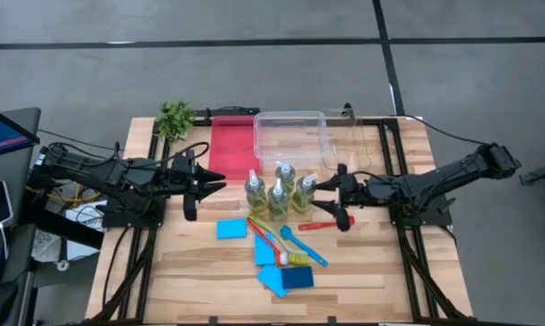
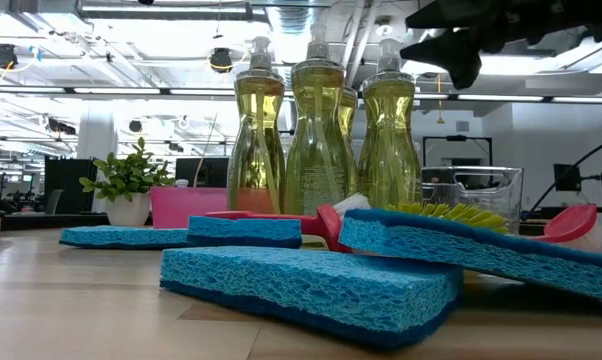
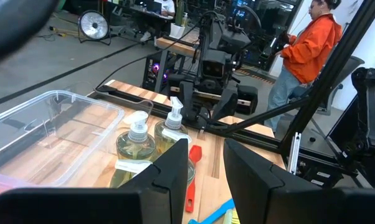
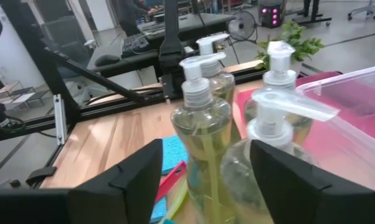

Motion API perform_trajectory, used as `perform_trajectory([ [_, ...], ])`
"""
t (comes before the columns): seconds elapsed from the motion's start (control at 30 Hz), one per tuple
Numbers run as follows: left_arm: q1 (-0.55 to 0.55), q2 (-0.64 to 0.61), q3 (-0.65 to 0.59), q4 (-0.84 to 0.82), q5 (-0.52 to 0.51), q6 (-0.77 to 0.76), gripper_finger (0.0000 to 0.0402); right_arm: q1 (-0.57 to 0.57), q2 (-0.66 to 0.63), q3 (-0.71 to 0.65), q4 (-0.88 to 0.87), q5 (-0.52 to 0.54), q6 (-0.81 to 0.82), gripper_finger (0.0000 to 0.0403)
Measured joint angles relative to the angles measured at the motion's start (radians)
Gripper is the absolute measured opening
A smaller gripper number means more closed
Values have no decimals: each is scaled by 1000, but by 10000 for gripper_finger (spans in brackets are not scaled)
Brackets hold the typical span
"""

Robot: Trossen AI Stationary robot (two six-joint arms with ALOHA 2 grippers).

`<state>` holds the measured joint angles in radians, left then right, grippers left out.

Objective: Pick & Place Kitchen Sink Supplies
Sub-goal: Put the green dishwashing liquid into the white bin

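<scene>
Four clear bottles of yellow-green liquid stand upright in a cluster at mid-table, also in the low view. In front of them lie blue sponges, one darker, and red, blue and yellow-bristled brushes. My left gripper is open, just left of the bottles and pointing at them. My right gripper is open, level on the bottles' right; its fingers stand just short of the nearest bottles without touching.
A clear plastic bin and a red tray sit behind the bottles toward the far edge. A small green plant stands at the far left corner. Bare wood lies near the table's front corners. A person in orange stands beyond the table.
</scene>
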<state>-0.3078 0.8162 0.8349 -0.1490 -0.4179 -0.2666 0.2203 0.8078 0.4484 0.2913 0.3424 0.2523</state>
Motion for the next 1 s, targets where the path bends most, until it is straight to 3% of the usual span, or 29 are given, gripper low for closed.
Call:
perform_trajectory([
  [0.67,0,0,0,0,0,0,104,-103,-2,0,-21,0,-26,224],
  [1.0,0,0,0,0,0,0,104,-118,114,0,82,0,-26,222],
])
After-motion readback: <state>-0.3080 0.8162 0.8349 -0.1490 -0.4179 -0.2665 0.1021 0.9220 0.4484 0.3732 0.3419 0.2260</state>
